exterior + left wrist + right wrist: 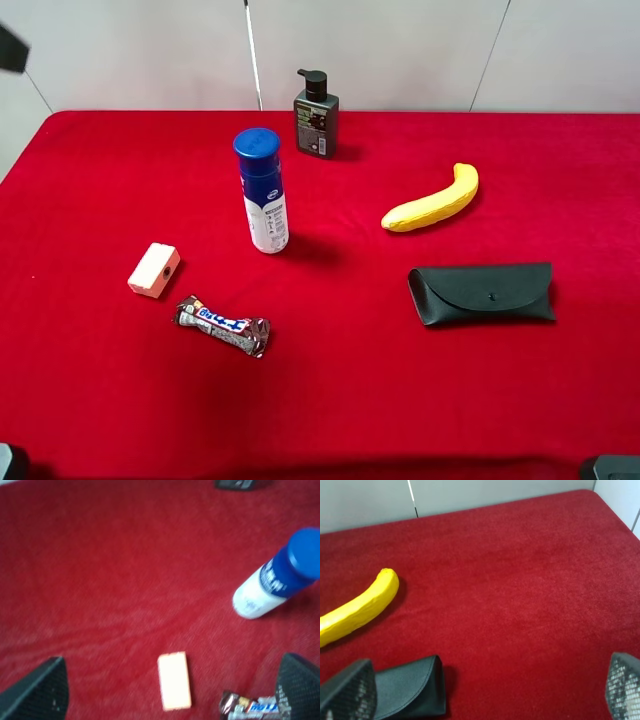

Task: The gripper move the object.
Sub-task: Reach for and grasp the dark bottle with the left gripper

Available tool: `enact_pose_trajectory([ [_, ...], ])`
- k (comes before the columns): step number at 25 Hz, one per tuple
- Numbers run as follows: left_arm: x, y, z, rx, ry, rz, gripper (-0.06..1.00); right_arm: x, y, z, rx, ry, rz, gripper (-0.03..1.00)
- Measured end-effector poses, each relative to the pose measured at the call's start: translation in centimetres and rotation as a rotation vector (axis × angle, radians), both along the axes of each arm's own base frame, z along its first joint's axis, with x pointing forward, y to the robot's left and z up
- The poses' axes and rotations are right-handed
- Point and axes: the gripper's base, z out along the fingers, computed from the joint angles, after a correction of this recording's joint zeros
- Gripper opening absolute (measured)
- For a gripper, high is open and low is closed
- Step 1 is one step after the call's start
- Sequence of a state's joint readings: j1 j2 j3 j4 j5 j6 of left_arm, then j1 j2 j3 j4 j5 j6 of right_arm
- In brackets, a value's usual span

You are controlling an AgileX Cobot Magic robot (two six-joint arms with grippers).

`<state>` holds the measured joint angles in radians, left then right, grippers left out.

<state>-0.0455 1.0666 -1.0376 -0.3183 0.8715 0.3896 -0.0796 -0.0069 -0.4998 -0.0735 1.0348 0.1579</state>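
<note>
The object, a small dark grey pump bottle [316, 118] with a black pump head, stands upright at the far middle of the red table. A dark edge at the rim of the left wrist view [237, 484] may be its base. My left gripper [172, 682] is open and empty, above a white block, far from the pump bottle. My right gripper [485, 687] is open and empty, near the black case and banana. In the high view only dark bits of the arms show at the bottom corners and the top left corner.
A white bottle with a blue cap [262, 190] stands in front of the pump bottle. A white block [154, 270] and a candy bar [223, 325] lie at the left. A banana [432, 200] and a black glasses case [482, 293] lie at the right.
</note>
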Motion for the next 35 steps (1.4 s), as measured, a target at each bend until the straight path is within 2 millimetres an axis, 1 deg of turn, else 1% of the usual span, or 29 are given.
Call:
enact_pose_trajectory([
  [5,3.5,-0.4,0.4,0.03,-0.004,-0.08,0.82,0.0,0.0,0.0,0.0,0.0,0.0,0.69],
  [7,4.9,-0.7,1.0,0.058,-0.027,-0.131,0.82,0.0,0.0,0.0,0.0,0.0,0.0,0.69],
  [11,7.6,-2.2,1.9,0.092,-0.047,-0.233,0.82,0.0,0.0,0.0,0.0,0.0,0.0,0.69],
  [14,9.7,-3.9,2.3,0.116,-0.047,-0.307,0.82,0.0,0.0,0.0,0.0,0.0,0.0,0.69],
  [18,12.3,-6.6,2.1,0.196,-0.032,-0.417,0.82,0.0,0.0,0.0,0.0,0.0,0.0,0.69],
  [21,14.1,-8.9,1.5,0.253,-0.026,-0.511,0.82,0.0,0.0,0.0,0.0,0.0,0.0,0.69],
  [24,15.8,-11.3,0.5,0.288,-0.01,-0.618,0.82,0.0,0.0,0.0,0.0,0.0,0.0,0.69],
  [25,16.2,-11.9,0.4,0.299,-0.011,-0.649,0.82,0.0,0.0,0.0,0.0,0.0,0.0,0.69],
  [27,17.1,-13.3,-0.3,0.325,0.003,-0.719,0.82,0.0,0.0,0.0,0.0,0.0,0.0,0.69],
  [28,17.5,-13.9,-0.3,0.337,-0.004,-0.749,0.82,0.0,0.0,0.0,0.0,0.0,0.0,0.69],
  [31,18.8,-15.6,-1.2,0.395,-0.004,-0.813,0.81,0.0,0.0,0.0,0.0,0.0,0.0,0.69],
  [35,19.6,-17.6,-1.9,0.507,-0.044,-0.881,0.81,0.0,0.0,0.0,0.0,0.0,0.0,0.69],
])
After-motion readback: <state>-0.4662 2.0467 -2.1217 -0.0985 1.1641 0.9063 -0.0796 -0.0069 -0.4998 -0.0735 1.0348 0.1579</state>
